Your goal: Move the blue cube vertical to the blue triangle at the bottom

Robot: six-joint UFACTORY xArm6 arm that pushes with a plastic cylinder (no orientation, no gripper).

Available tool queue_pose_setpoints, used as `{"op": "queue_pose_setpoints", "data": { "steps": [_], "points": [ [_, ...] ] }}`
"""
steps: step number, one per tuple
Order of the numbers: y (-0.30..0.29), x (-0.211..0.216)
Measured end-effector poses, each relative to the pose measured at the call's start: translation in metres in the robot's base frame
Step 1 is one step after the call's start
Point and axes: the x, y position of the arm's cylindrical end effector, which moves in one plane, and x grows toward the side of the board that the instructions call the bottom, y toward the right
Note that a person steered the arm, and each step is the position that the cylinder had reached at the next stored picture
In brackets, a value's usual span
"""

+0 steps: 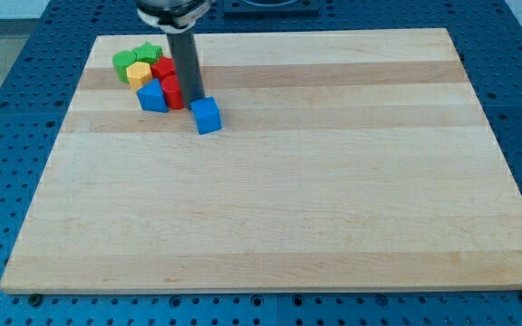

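Note:
The blue cube [207, 116] lies on the wooden board, below and right of a cluster of blocks at the view's top left. The blue triangle [152, 96] sits at the cluster's lower left edge, left of the cube and slightly higher. My rod comes down from the top and my tip [193, 97] rests just above the cube's upper left corner, touching or nearly touching it. The rod stands between the cube and the red blocks.
The cluster holds a green block [125, 62], a green star [148, 52], a yellow block [140, 74] and red blocks [170, 89]. The wooden board [333, 181] lies on a blue perforated table [7, 136].

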Motion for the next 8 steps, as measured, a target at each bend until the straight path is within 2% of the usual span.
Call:
{"op": "queue_pose_setpoints", "data": {
  "steps": [2,3,4,5,6,8],
  "points": [
    [0.001,-0.005],
    [0.040,-0.012],
    [0.055,-0.006],
    [0.057,0.028],
    [0.028,0.065],
    [-0.048,0.084]
  ]
}}
